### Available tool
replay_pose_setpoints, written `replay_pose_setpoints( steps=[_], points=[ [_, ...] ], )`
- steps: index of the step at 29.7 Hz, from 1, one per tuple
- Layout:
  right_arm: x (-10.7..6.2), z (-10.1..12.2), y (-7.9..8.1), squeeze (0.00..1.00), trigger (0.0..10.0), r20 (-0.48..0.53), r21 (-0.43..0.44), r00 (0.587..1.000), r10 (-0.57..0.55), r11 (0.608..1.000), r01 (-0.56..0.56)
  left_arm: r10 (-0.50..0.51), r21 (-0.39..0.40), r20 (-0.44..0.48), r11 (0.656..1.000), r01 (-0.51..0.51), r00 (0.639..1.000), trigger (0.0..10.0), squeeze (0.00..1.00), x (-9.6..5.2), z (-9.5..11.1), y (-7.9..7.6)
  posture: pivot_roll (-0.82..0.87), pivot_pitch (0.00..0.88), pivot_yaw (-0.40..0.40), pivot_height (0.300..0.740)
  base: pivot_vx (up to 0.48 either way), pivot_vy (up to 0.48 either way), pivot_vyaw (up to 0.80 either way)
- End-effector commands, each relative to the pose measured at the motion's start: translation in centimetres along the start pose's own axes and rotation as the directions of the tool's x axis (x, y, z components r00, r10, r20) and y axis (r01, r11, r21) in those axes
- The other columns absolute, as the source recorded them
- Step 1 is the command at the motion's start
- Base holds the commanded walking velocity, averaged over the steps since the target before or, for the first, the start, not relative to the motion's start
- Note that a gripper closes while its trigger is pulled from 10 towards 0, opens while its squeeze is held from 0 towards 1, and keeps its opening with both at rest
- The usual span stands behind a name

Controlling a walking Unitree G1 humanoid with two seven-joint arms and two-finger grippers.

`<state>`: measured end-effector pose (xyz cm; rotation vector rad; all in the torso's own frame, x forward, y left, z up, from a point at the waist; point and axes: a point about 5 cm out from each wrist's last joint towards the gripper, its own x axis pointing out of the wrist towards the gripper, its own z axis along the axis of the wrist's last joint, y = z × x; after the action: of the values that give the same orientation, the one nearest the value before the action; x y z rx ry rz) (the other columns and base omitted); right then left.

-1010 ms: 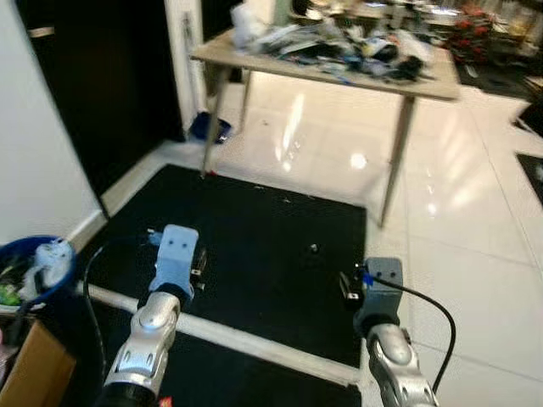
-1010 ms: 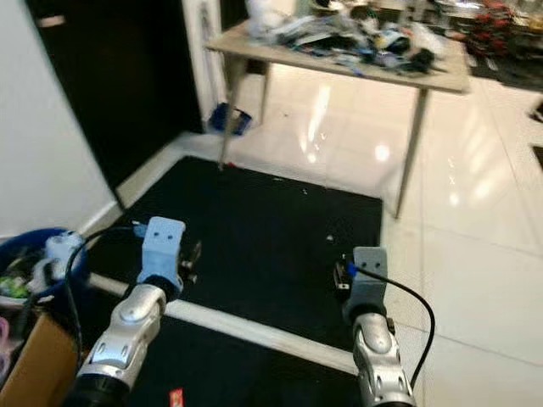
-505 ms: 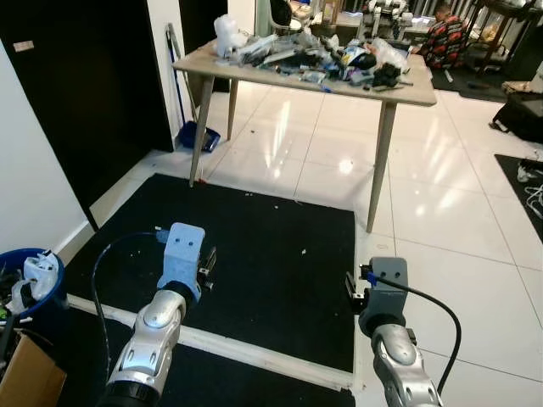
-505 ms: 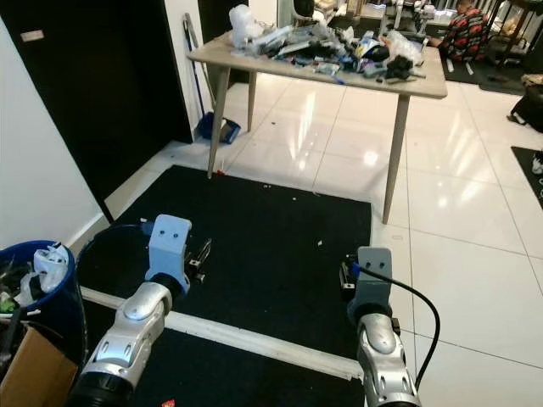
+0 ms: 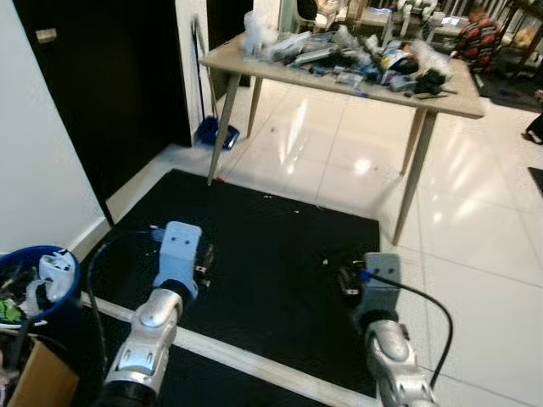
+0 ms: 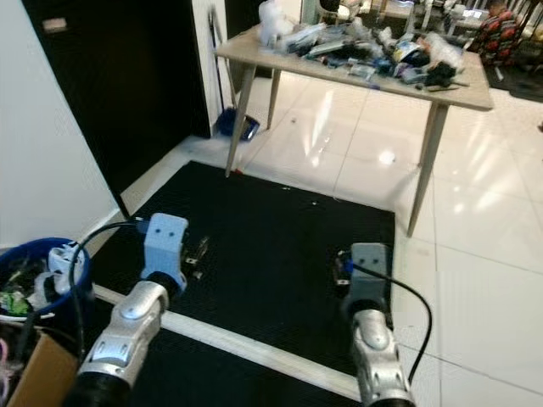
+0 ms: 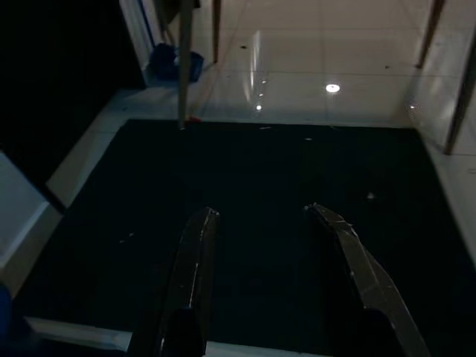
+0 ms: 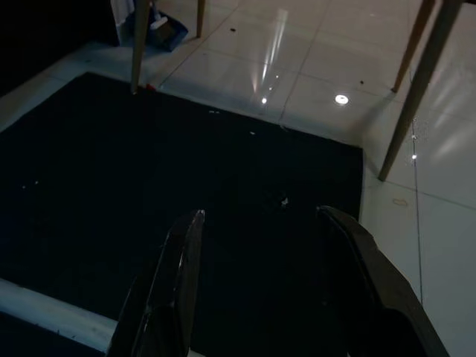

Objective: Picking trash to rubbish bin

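A: What's nearest?

B: Both arms reach forward over a black mat (image 5: 271,237). The left gripper (image 7: 262,216) has its jaws spread wide with nothing between them. The right gripper (image 8: 260,216) is the same: jaws parted wide, holding nothing.

A: And the bin?

B: A blue rubbish bin (image 5: 69,270) stands well off to the outer side of the left jaws, close to the robot, beside a white wall. White and green trash (image 5: 53,267) is already piled in it. A brown cardboard box (image 5: 34,373) touches its near side.

A: Anything on the mat?

B: A white strip (image 5: 246,358) crosses it under the arms. A few tiny pale specks (image 8: 284,200) lie ahead of the right jaws; what they are is too small to tell.

A: Farther out?

B: Past the mat is a glossy white tiled floor. A wooden surface (image 5: 462,95) on slanted legs stands well beyond both jaws, heaped with mixed clutter (image 5: 356,59). A blue dustpan (image 5: 217,132) sits on the floor near its far left leg, by a dark doorway.
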<state>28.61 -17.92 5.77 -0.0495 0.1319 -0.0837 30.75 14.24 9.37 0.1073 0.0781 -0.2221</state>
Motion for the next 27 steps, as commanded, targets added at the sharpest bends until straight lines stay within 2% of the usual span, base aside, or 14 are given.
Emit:
replay_pose_setpoints(
  steps=[1,5,8,20,27],
  points=[
    [-0.18,-0.46,-0.56,0.0,10.0,-0.018,-0.008,1.0,-0.018,1.0,0.018,-0.01,-0.001,-0.003,1.0,0.01,1.0,10.0,0.0,-0.04,-0.14,-0.27,-0.03,0.063,0.012,0.74,0.356,0.0,0.0],
    [-0.17,-0.51,-0.54,0.0,10.0,-0.024,-0.009,1.0,-0.018,1.0,0.018,-0.009,-0.002,0.0,1.0,0.009,1.0,10.0,0.0,-0.05,-0.09,-0.23,-0.03,0.066,0.013,0.74,0.354,0.0,0.0],
    [-0.16,-0.63,-0.69,0.0,10.0,-0.035,0.025,0.999,-0.034,0.999,0.035,-0.005,-0.003,0.001,1.0,0.005,1.0,10.0,0.0,-0.04,-0.05,-0.18,-0.03,0.072,0.014,0.74,0.358,0.0,0.0],
    [-0.03,-0.31,-0.78,0.0,10.0,-0.017,0.025,0.999,-0.031,0.999,0.031,0.008,-0.004,0.001,1.0,-0.008,1.0,10.0,0.0,0.16,0.03,0.13,-0.03,0.081,0.013,0.74,0.36,0.0,-0.76],
    [0.09,-0.19,-0.7,0.0,10.0,-0.017,0.013,0.999,-0.033,0.999,0.033,0.008,-0.005,0.002,1.0,-0.008,1.0,10.0,0.0,0.22,0.07,0.17,-0.04,0.083,0.015,0.74,0.36,0.0,0.0]
  ],
)
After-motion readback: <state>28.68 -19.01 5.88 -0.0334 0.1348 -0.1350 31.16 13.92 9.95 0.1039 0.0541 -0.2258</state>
